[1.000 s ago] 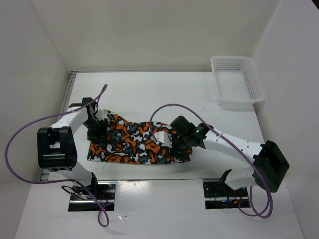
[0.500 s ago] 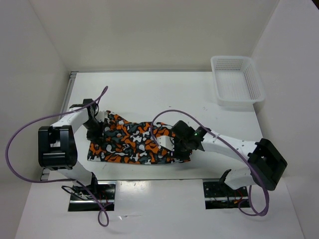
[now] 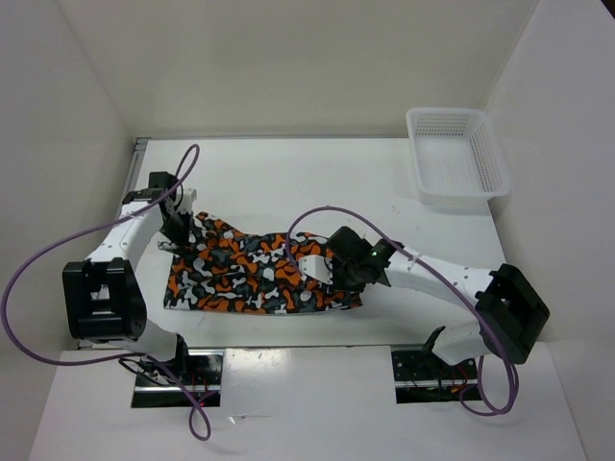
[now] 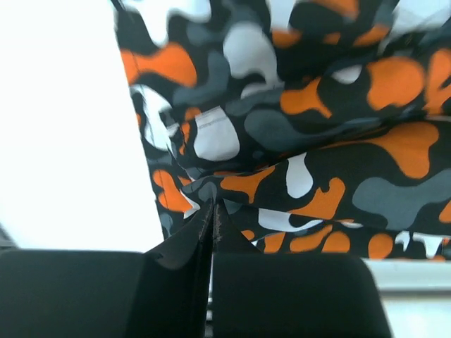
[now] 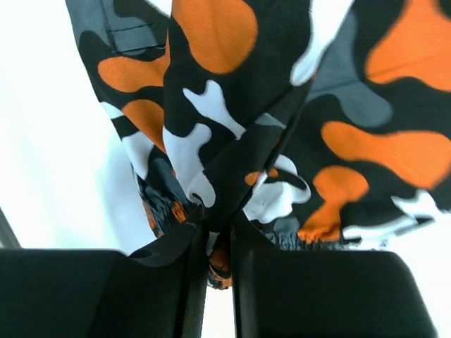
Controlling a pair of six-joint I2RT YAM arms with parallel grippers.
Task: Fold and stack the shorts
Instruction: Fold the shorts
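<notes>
The shorts (image 3: pixel 255 274), printed in orange, grey, white and black blotches, lie spread across the near middle of the table. My left gripper (image 3: pixel 181 229) is at their far left corner. In the left wrist view its fingertips (image 4: pixel 213 209) are pressed together on a fold of the shorts (image 4: pixel 296 134). My right gripper (image 3: pixel 323 270) sits over the right end of the cloth. In the right wrist view its narrow gap (image 5: pixel 218 229) is filled by a bunched fold of the shorts (image 5: pixel 232 91), which rises from the table.
A white mesh basket (image 3: pixel 496 161) stands at the far right corner of the table. The table's left edge rail (image 3: pixel 133 178) runs close behind the left arm. Purple cables loop over both arms.
Both grippers have shut on the cloth. The left gripper has moved toward the far left, drawing its corner of the shorts along. The right gripper has shifted only slightly.
</notes>
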